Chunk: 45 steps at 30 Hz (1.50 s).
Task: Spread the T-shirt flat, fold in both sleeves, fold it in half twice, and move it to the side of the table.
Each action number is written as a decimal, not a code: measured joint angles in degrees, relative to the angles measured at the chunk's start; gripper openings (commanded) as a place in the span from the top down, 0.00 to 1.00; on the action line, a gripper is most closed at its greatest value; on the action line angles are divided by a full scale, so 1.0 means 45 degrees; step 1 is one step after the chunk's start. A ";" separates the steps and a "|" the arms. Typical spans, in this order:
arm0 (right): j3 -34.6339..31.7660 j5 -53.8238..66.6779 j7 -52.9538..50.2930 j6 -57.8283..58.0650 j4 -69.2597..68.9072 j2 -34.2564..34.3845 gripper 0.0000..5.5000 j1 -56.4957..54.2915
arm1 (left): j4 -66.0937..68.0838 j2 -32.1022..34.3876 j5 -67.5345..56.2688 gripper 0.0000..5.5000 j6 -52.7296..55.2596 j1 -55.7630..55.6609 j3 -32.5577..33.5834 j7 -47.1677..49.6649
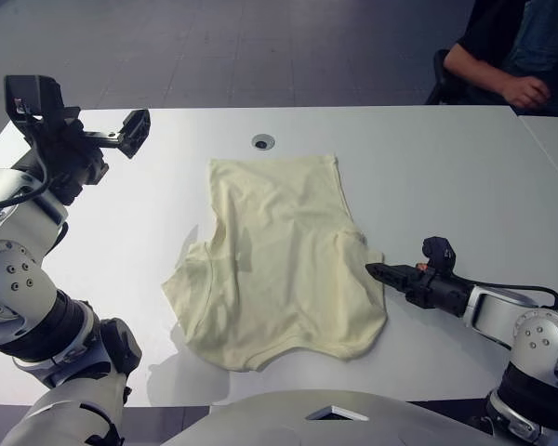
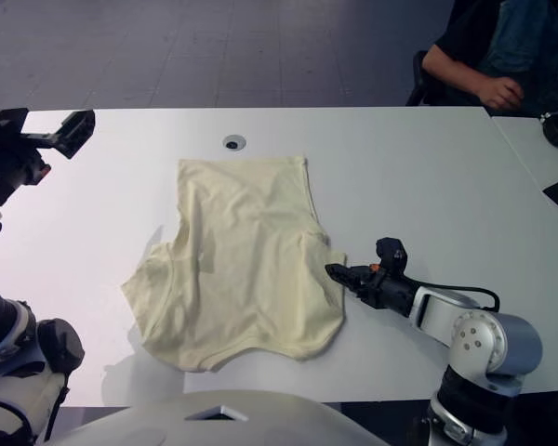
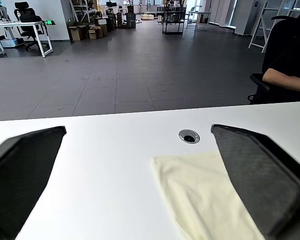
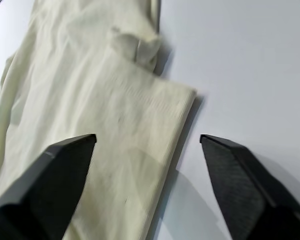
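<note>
At the middle of the white surface [image 1: 446,177] lies the T-shirt [image 1: 279,260], hem toward the far edge beside the round cable hole [image 1: 263,142], shoulders toward me. The right jaws sit low on the surface, spread, straddling the outer edge of the right sleeve [image 4: 160,115] and pinching nothing. The left jaws hang raised over the far left corner, also spread and empty. I judge the step in hand to be pulling the right sleeve out flat. To do it well, I would slide the lower jaw under the stitched cuff only, close on that one layer, lift just clear, draw it outward, away from the shirt's midline, and let go once the flap lies flat. The body is not yet fully smooth: the left sleeve [image 1: 181,288] is rumpled and a small bunch [image 4: 137,47] stands up near the right armpit, so a hard pull would likely drag the whole garment. The cloth reads as a thin, limp, matte knit in pale cream with shallow creases. The surface looks hard, smooth and slippery. The black jaw pads are wedge-shaped with a fine grain.
</note>
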 measured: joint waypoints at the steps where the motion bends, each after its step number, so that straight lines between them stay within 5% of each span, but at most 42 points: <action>1: 0.0004 -0.0020 -0.0133 0.0002 0.0069 0.0082 0.44 -0.0088 | 0.0000 -0.0052 -0.0007 0.02 0.0023 -0.0009 -0.0007 0.0027; 19: 0.0046 0.0324 -0.1638 0.0241 0.0639 0.0791 1.00 -0.0559 | -0.0406 -0.0456 -0.0099 0.02 0.0091 0.0040 -0.0209 0.0518; 35: -0.1675 0.1732 -0.1936 0.0309 -0.0298 -0.1208 1.00 -0.0235 | -0.1260 -0.0795 -0.0103 0.02 0.0093 0.0978 0.0003 0.0822; 45: 0.0311 0.3628 -0.2450 0.0310 -0.0886 -0.2107 1.00 -0.1002 | -0.2228 -0.1167 -0.0019 0.02 0.0809 0.1445 0.0515 0.0972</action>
